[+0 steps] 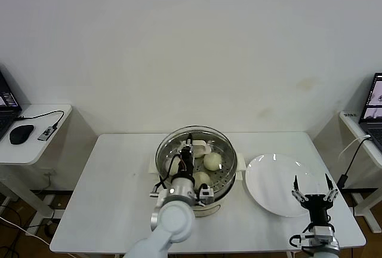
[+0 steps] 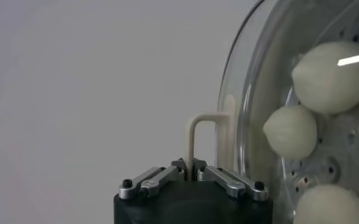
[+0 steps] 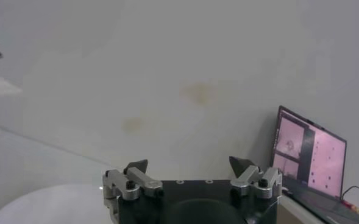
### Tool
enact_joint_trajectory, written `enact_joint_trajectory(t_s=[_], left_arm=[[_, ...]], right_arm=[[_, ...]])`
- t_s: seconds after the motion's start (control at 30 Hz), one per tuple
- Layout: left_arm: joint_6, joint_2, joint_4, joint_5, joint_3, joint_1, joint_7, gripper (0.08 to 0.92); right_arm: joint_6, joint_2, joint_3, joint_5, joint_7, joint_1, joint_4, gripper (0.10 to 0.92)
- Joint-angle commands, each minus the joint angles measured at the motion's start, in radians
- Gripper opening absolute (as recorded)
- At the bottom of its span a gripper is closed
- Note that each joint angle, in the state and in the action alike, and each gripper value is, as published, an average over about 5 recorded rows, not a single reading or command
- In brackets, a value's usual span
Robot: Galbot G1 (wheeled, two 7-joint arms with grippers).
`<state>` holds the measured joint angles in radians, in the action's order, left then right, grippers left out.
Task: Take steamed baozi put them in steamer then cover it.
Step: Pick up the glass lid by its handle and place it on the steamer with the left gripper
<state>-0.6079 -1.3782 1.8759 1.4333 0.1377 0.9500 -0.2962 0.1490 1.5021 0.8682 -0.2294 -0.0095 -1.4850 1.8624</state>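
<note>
Grippers first: the left gripper [image 2: 191, 167] is clamped on the cover [image 1: 196, 147] handle over the steamer [image 1: 224, 195], with baozi [image 1: 212, 161] visible under the glass. Right gripper [image 1: 311, 194] hangs spread above the white plate [image 1: 268, 177]. Farther off, a laptop [image 3: 307, 155] sits on a side table.

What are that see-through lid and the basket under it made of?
The lid looks like clear glass with a metal rim: the buns show through it, and it glints. Its bar handle seems matte cream plastic. The steamer basket appears to be shiny perforated steel.
</note>
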Motion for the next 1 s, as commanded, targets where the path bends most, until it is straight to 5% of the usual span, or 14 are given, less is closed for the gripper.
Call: enact_joint_trajectory(t_s=[0.03, 1.0], left_arm=[[-0.003, -0.023, -0.026, 0.043, 0.023, -0.007, -0.023, 0.148], [0.015, -0.039, -0.055, 0.064, 0.011, 0.013, -0.012, 0.148]], right_arm=[[0.0, 0.001, -0.001, -0.005, 0.0, 0.0, -0.003, 0.823], [0.005, -0.005, -0.004, 0.007, -0.007, -0.005, -0.017, 0.823]])
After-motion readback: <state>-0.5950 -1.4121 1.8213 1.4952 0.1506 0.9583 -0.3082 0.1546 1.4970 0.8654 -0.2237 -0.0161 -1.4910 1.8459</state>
